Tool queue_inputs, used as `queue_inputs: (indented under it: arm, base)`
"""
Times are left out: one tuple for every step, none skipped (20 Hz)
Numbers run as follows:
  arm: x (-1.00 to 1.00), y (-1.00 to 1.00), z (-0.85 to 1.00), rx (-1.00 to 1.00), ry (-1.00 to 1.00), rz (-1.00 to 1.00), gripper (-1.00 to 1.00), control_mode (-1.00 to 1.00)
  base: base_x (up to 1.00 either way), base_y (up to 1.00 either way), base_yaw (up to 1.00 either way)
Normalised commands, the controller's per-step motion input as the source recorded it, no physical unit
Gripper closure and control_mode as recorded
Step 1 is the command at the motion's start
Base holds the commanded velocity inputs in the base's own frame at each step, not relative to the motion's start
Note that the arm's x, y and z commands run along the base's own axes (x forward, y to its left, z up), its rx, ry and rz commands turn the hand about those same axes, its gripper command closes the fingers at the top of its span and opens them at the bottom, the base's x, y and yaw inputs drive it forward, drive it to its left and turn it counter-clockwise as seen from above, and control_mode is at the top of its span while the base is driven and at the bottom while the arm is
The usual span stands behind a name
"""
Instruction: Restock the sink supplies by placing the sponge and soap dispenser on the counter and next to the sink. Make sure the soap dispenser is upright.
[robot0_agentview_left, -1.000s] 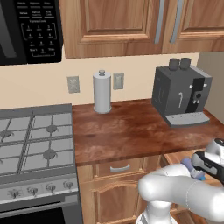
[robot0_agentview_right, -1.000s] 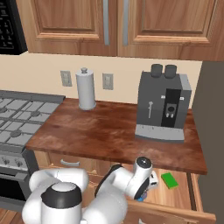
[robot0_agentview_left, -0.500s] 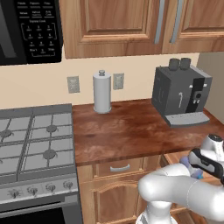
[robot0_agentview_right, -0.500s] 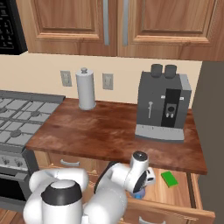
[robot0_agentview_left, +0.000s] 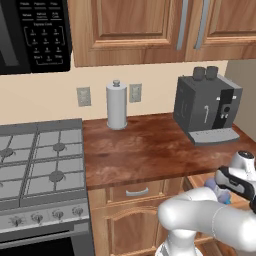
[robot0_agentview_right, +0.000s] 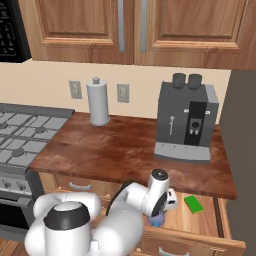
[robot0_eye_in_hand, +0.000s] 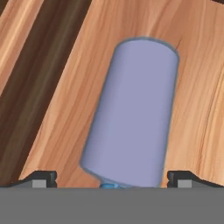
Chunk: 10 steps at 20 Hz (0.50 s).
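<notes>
In the open wooden drawer (robot0_agentview_right: 200, 220) under the glossy reddish-brown counter (robot0_agentview_right: 125, 150), smooth lavender cylindrical soap dispenser (robot0_eye_in_hand: 131, 113) lies between the spread-apart gripper (robot0_eye_in_hand: 111, 179) fingertips, not clamped. Flat bright green sponge (robot0_agentview_right: 194, 204) lies near, drawer's right.

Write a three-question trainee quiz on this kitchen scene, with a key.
1. True or false: the sponge lies in the open drawer below the counter.
2. What lies between the fingertips of the end effector in the hand view? A) the green sponge B) a pale bluish-purple cylinder lying on its side C) a paper towel roll
3. Fill in: the end effector is ____ (open or shut).

Key:
1. True. The green block sits on the drawer floor, to the right of the arm.
2. B. The cylinder, which is likely the soap dispenser, lies on the wood between the spread fingertips.
3. Open. The fingertips stand wide on either side of the cylinder, not yet closed on it.
</notes>
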Motion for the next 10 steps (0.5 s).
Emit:
queue_inputs:
  arm:
    - [0.0, 0.0, 0.3, 0.0, -0.04, -0.04, -1.0, -1.0]
    - [0.0, 0.0, 0.41, 0.0, -0.03, -0.04, -1.0, -1.0]
    - [-0.04, 0.0, 0.48, 0.0, -0.07, -0.03, -1.0, -1.0]
    - [0.0, 0.0, 0.38, 0.0, -0.03, -0.01, -1.0, -1.0]
    - [0.0, 0.0, 0.28, 0.0, 0.0, 0.0, -1.0, -1.0]
    - [-0.07, 0.0, 0.19, 0.0, 0.0, 0.0, -1.0, -1.0]
    - [-0.16, 0.0, 0.04, 0.0, 0.0, 0.0, -1.0, -1.0]
    - [-0.2, 0.0, 0.0, 0.0, 0.0, 0.0, -1.0, -1.0]
    - [-0.29, 0.0, 0.0, 0.0, 0.0, 0.0, -1.0, -1.0]
    - [-0.35, 0.0, 0.0, 0.0, 0.0, 0.0, -1.0, -1.0]
  base:
    - [0.0, 0.0, 0.0]
    - [0.0, 0.0, 0.0]
    - [0.0, 0.0, 0.0]
    - [0.0, 0.0, 0.0]
    - [0.0, 0.0, 0.0]
    - [0.0, 0.0, 0.0]
    - [0.0, 0.0, 0.0]
    - [0.0, 0.0, 0.0]
    - [0.0, 0.0, 0.0]
    - [0.0, 0.0, 0.0]
